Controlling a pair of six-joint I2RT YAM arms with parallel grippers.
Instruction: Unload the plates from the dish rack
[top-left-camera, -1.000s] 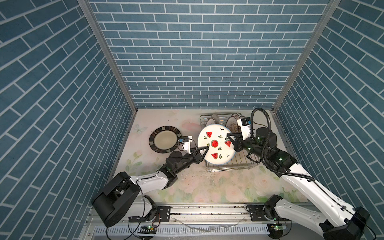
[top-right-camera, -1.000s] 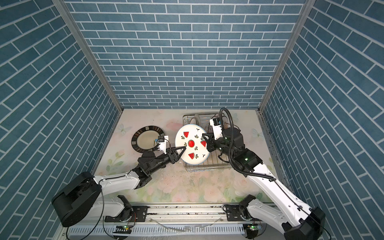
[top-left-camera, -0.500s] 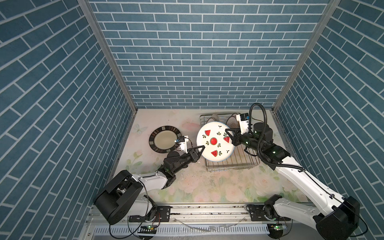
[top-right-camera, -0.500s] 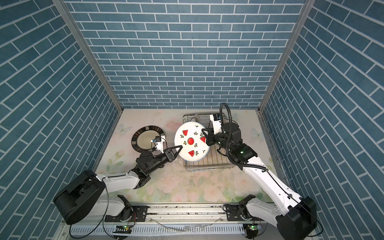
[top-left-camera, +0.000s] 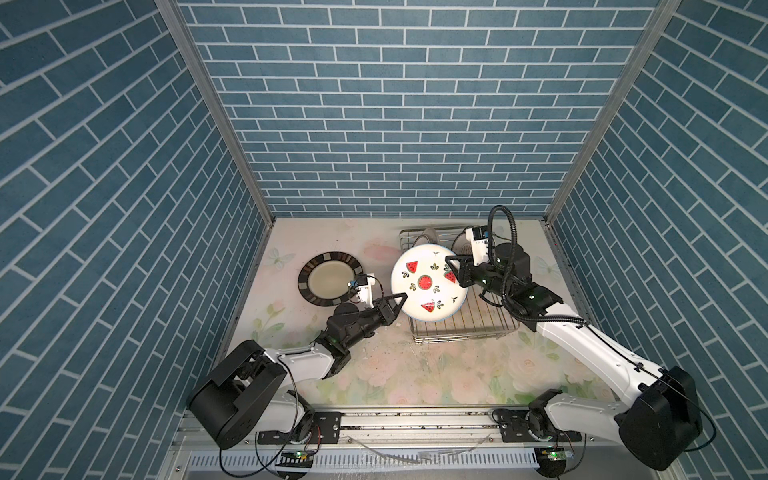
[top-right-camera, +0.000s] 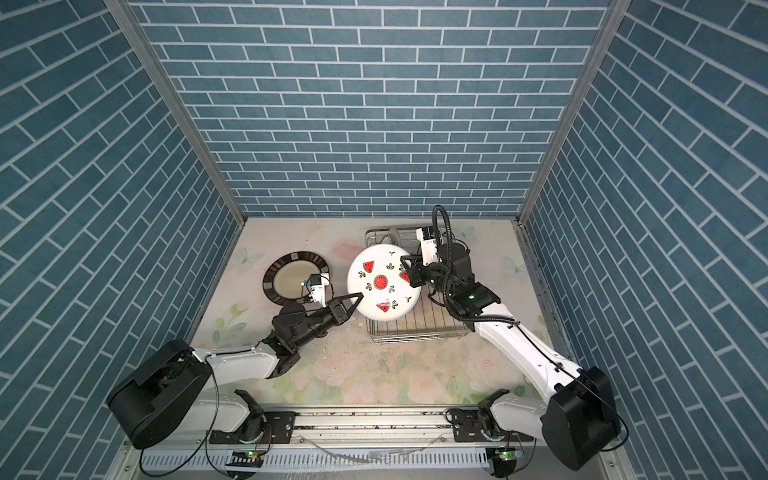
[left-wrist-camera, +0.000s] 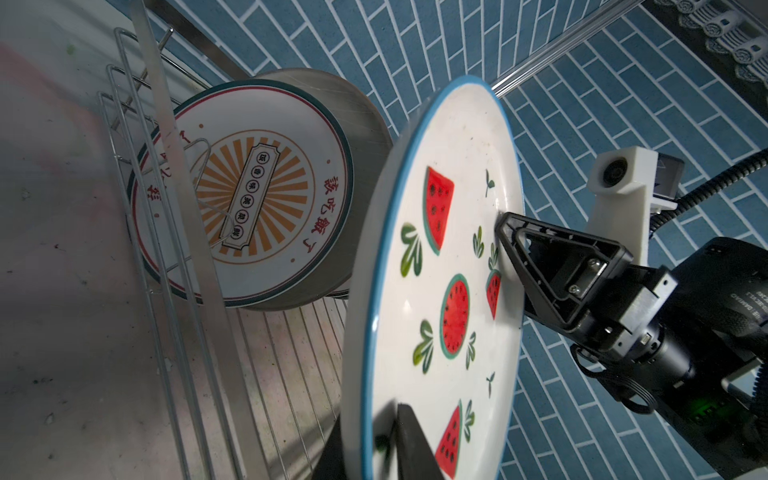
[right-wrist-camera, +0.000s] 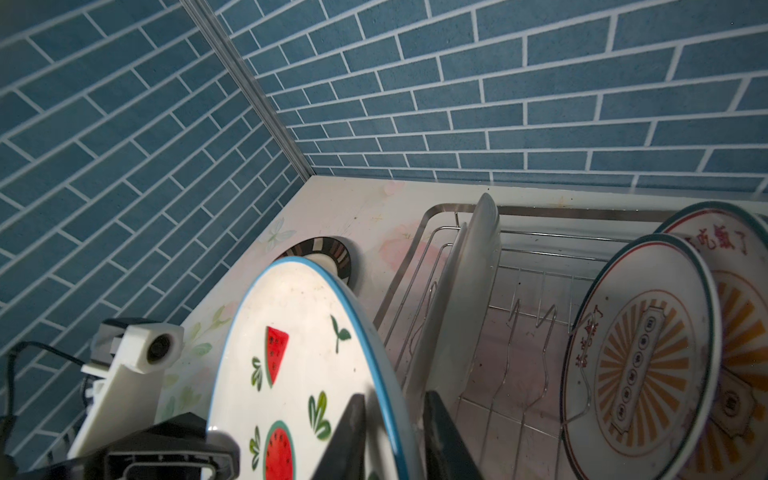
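Floral tabletop (top-left-camera: 415, 374), blue brick walls; the left tool (top-left-camera: 401, 297) pinches the watermelon plate (top-left-camera: 419, 309) by its rim over the dish rack (top-left-camera: 465, 328) at its front-left corner. Beyond, the right tool (top-left-camera: 454, 266) straddles the opposite rim, jaws parted. On 1 edge pinch it may swing into the rack.

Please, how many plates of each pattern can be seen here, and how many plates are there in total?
Watermelon plate: 1
Dark-rimmed plate: 1
Orange sunburst plates: 3
White plate, edge-on in the rack, pattern hidden: 1
Total: 6
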